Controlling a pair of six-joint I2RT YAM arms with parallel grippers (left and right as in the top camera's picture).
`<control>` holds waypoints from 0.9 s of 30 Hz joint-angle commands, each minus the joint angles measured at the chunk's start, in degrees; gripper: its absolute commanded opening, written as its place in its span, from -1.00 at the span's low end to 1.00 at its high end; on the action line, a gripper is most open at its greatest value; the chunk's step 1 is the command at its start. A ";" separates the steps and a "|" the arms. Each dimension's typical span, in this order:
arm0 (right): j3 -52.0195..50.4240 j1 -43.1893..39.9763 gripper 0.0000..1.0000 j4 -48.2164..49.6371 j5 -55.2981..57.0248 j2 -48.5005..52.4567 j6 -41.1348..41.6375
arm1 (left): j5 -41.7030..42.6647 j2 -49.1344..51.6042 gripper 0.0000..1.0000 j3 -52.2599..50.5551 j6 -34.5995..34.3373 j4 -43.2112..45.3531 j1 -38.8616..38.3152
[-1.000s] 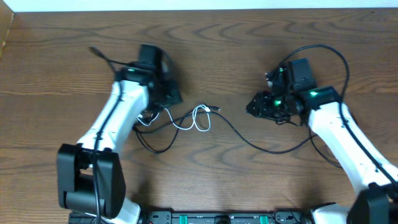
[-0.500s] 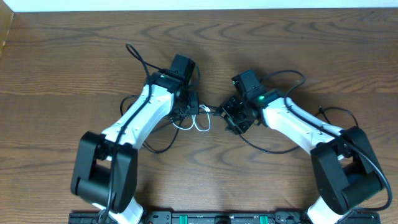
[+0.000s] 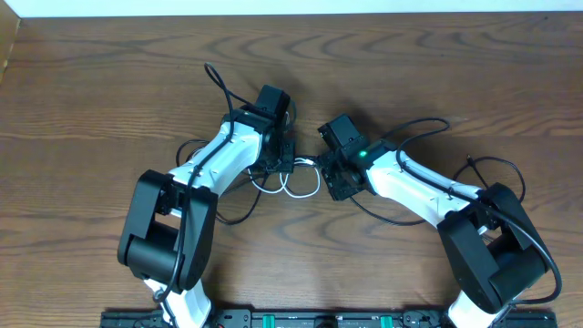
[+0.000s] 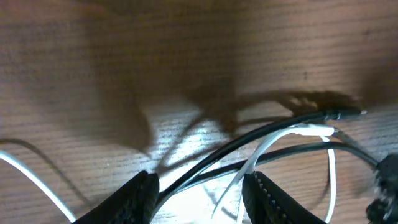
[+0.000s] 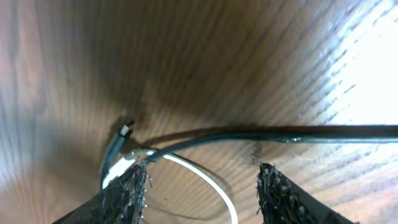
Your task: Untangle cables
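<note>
Both arms swung in; your left gripper (image 4: pixel 202 196) and right gripper (image 5: pixel 202 198) stand parted, holding nothing (just straddling strands). The black cable (image 5: pixel 311 133) and white cable (image 5: pixel 199 174) lie crossed mid-table: untangling all ahead.

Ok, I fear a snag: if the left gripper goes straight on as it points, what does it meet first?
Probably the black cable and white cable, which cross right ahead of the open left gripper, then the table close behind them. Depth is hard to judge here.
</note>
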 commanded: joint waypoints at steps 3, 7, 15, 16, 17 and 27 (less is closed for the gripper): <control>0.15 0.04 0.10 -0.20 4.94 0.57 3.08 | 0.28 -3.13 0.02 0.74 1.40 -1.73 0.00; 0.15 0.24 0.04 -0.02 4.92 1.44 5.84 | 0.31 -2.97 0.02 0.68 1.40 -4.00 -0.04; 0.15 0.46 -0.13 1.11 4.72 5.09 7.69 | 0.94 -2.95 0.01 0.42 1.60 -4.50 -0.15; 0.15 0.48 -0.19 1.27 4.39 5.57 7.69 | 0.94 -2.89 0.01 0.17 1.60 -4.39 -0.15; 0.15 0.50 -0.28 1.33 4.39 6.03 7.69 | 0.94 -2.86 0.01 -0.22 1.60 -4.02 -0.26; 0.15 0.61 -0.98 0.79 4.35 8.00 3.28 | 1.66 -2.12 0.06 -1.49 3.78 -3.30 -1.49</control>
